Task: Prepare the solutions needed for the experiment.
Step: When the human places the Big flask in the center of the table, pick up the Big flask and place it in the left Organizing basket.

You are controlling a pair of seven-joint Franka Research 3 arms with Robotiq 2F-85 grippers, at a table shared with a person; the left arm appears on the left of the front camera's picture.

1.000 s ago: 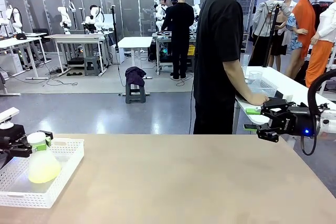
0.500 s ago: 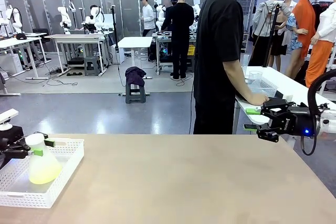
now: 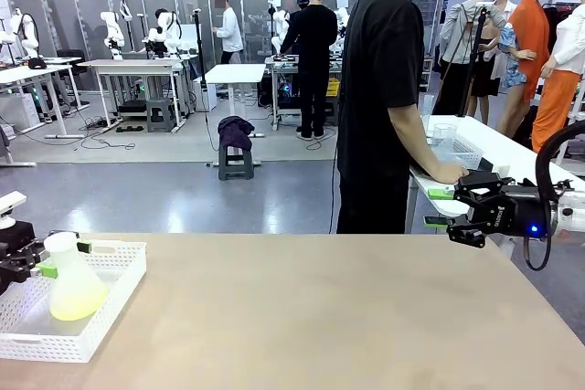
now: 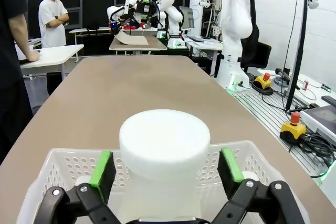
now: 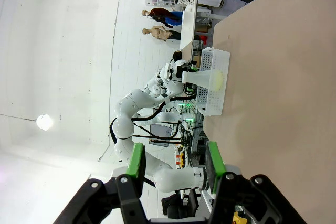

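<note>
A conical flask [image 3: 75,285] holding the pale yellow-green solution [image 3: 77,306] stands upright in a white perforated basket [image 3: 119,289] at the table's left edge. My left gripper [image 3: 64,258] is open, with a green pad on either side of the flask's neck and a gap between each pad and the neck. The left wrist view looks down on the flask's white top [image 4: 164,148], which sits between the spread fingers [image 4: 102,169] of the left gripper [image 4: 166,167]. My right gripper [image 3: 464,218] hovers at the table's far right edge, open and empty. The right wrist view shows the right gripper [image 5: 175,163] and, far off, the flask [image 5: 209,80].
The broad tan tabletop [image 3: 320,317] lies bare between the basket and the right arm. A person in black [image 3: 384,98] stands beyond the far edge with one hand [image 3: 450,173] on a side table that holds a clear beaker [image 3: 444,132] and a basket.
My left gripper has opened and let go of the flask's neck. The flask now stands free in the basket. The right arm has not moved.
</note>
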